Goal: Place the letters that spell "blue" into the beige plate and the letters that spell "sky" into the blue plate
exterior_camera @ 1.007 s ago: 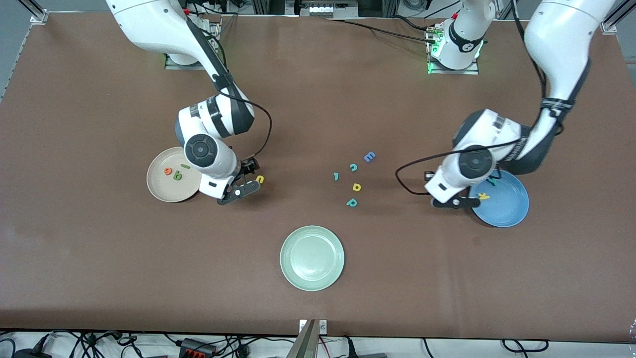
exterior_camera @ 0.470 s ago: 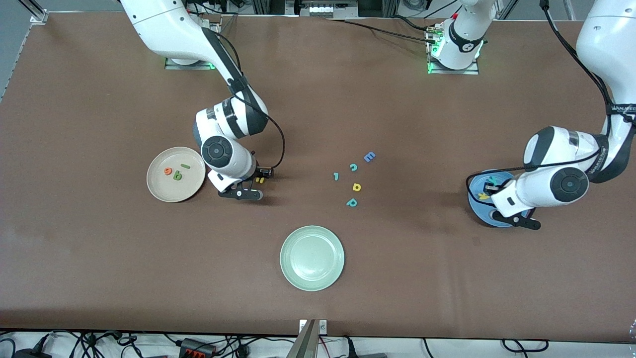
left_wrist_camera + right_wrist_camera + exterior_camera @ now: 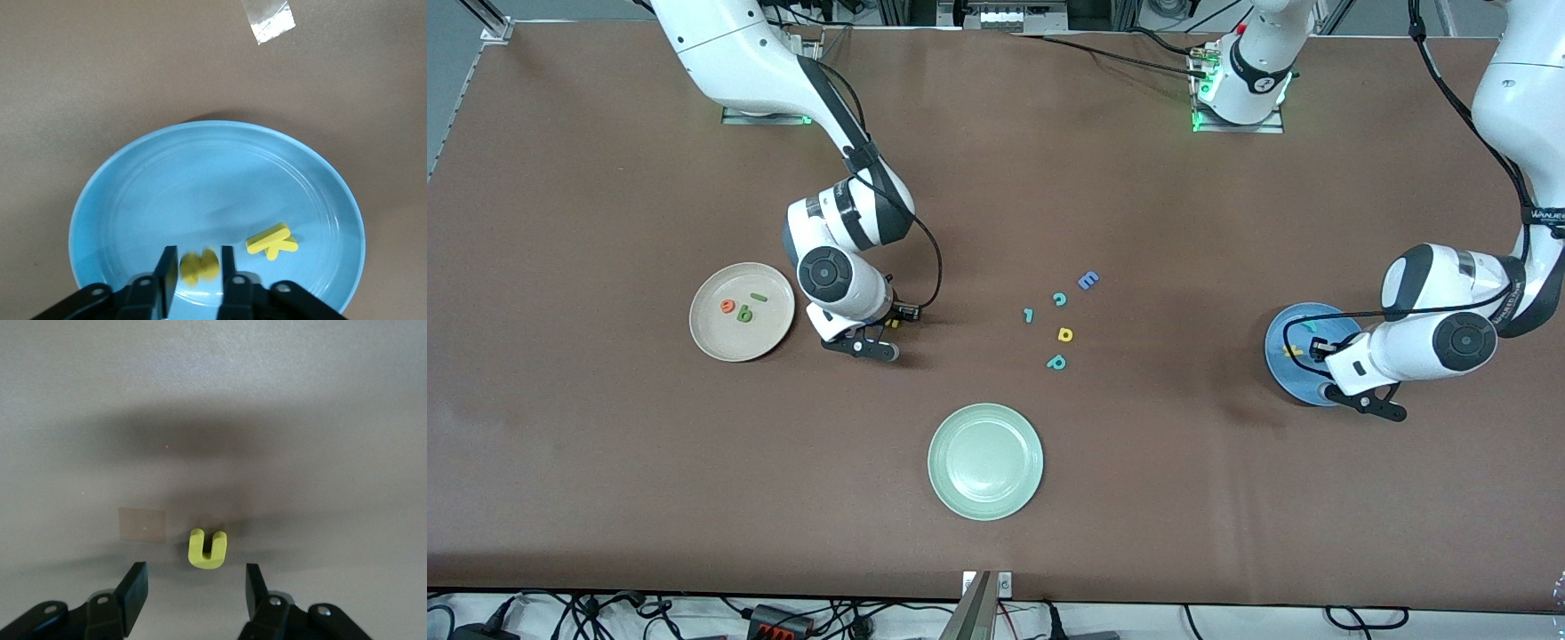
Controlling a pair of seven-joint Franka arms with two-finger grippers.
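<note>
Yellow u [image 3: 207,549] on table betw right tool [image 3: 195,589] fingers, untouched.

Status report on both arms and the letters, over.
Right gripper open over yellow u, on the table beside beige plate. Left gripper over blue plate, yellow s between its fingers. Nothing in the way.

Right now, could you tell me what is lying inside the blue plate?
In the blue plate lies a yellow k. A yellow s sits between the left gripper fingers above it. The front view shows a teal letter too; the arm covers part of the plate.
</note>
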